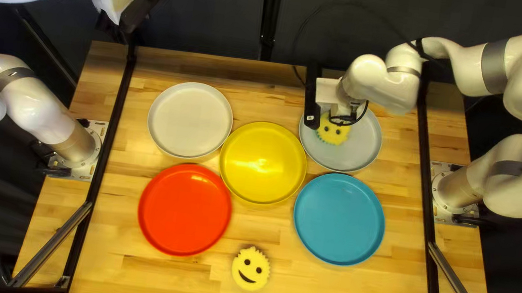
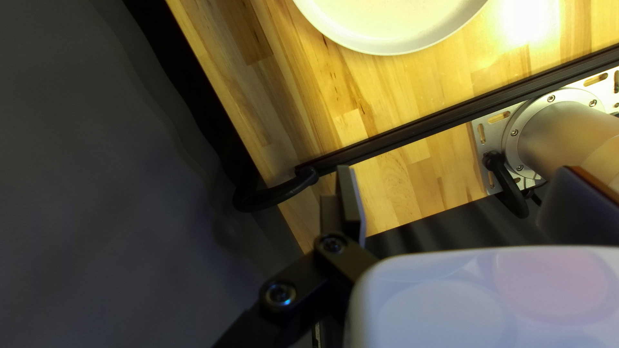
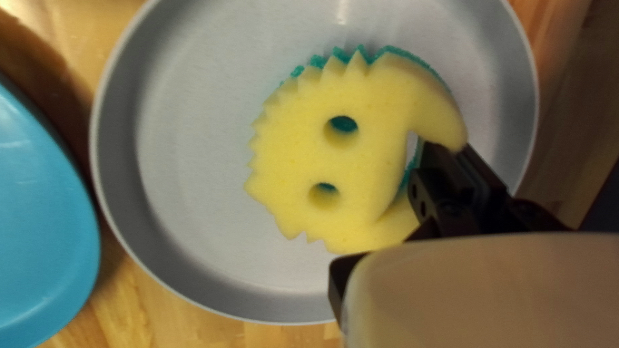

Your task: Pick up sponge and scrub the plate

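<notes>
In the top left view my right gripper [image 1: 344, 118] reaches down over the grey plate [image 1: 362, 146], onto a yellow smiley sponge [image 1: 330, 134]. The right wrist view has my right gripper [image 3: 448, 171] shut on the mouth-side edge of the sponge [image 3: 300, 151], which looks bent there. Its green layer faces the grey plate [image 3: 187, 129]; whether it touches is unclear. A second smiley sponge [image 1: 251, 268] lies on the table's near part. My left gripper [image 1: 116, 32] hangs beyond the table's far left corner; in the left wrist view my left gripper [image 2: 464, 193] is open, holding nothing.
A white plate [image 1: 190, 120], a red plate [image 1: 184, 209], a yellow plate [image 1: 263, 163] and a blue plate [image 1: 339, 218] lie around the middle of the table. Black rails [image 1: 107, 140] run along both sides, inside the arm bases.
</notes>
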